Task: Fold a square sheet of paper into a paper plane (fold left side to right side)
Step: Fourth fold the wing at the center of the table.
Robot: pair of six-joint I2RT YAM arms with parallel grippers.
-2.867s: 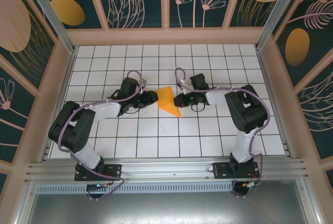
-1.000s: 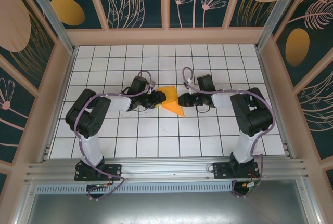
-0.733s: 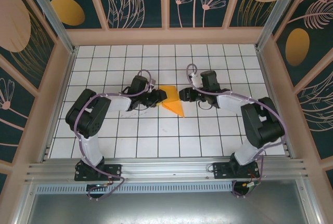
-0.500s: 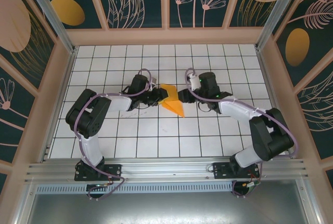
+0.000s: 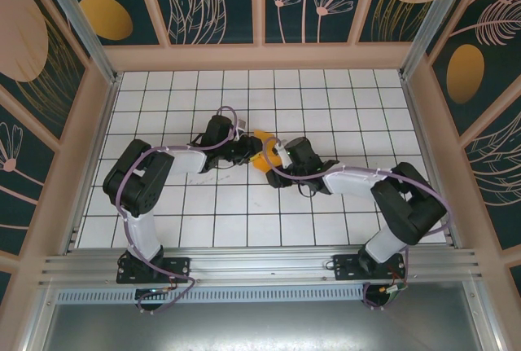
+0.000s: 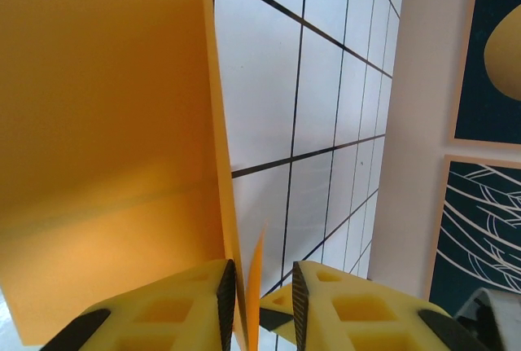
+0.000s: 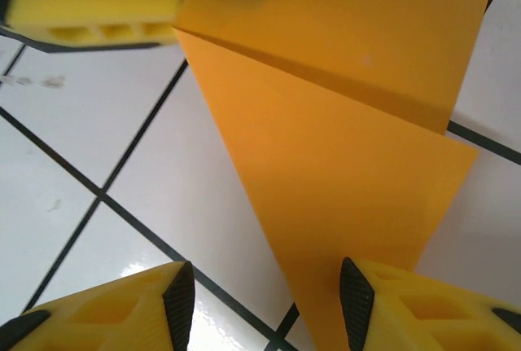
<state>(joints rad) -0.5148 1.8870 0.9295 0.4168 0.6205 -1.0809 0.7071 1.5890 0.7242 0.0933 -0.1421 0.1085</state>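
Note:
The orange paper (image 5: 258,162), folded into a pointed shape, lies mid-table between both grippers and is largely covered from above. My left gripper (image 5: 247,152) reaches it from the left. In the left wrist view, its jaws (image 6: 260,286) straddle raised edges of the paper (image 6: 106,123). The left pad touches the paper and a gap remains at the right pad. My right gripper (image 5: 273,158) hovers over the paper from the right. In the right wrist view it (image 7: 267,298) stands open above the pointed end of the paper (image 7: 342,147). A left fingertip (image 7: 98,9) shows at the top.
The white tiled table (image 5: 203,221) is walled by wooden frames and patterned panels (image 5: 212,1) on three sides. A metal rail (image 5: 260,265) with both arm bases runs along the near edge. The right arm's elbow (image 5: 407,204) rests low at the right.
The right arm swung from the paper's right side to above it, and its gripper opened. The left jaws narrowed around the paper's raised edge. The paper shifted slightly to the right.

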